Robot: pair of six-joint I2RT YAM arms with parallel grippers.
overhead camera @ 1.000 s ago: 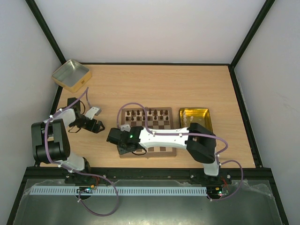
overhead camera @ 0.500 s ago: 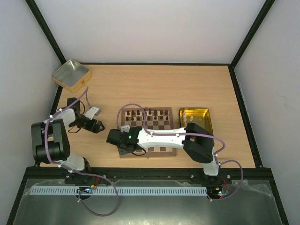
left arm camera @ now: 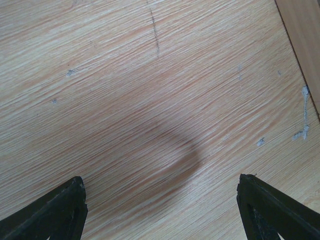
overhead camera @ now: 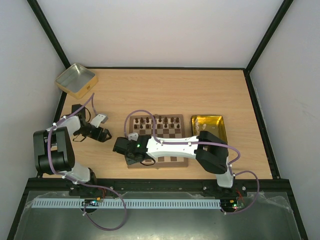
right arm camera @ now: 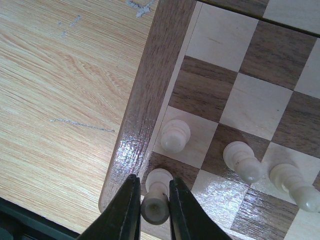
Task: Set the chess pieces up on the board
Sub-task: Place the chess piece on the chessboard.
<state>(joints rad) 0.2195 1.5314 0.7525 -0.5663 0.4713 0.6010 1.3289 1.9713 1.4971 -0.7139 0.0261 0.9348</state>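
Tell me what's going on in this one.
The right gripper is at the board's near-left corner, its fingers flanking a white piece that stands on the corner square; whether they grip it is unclear. Three more white pieces stand nearby. The left gripper hangs open over the table, holding nothing.

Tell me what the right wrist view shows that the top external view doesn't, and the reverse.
Right wrist only: the fingers closely flank a cream piece on the corner square, with three more cream pieces beside it. Whether they clamp it is unclear. Top only: the dark pieces on the far rows, two gold tins, and the open left gripper. Both: the board and the wooden table.
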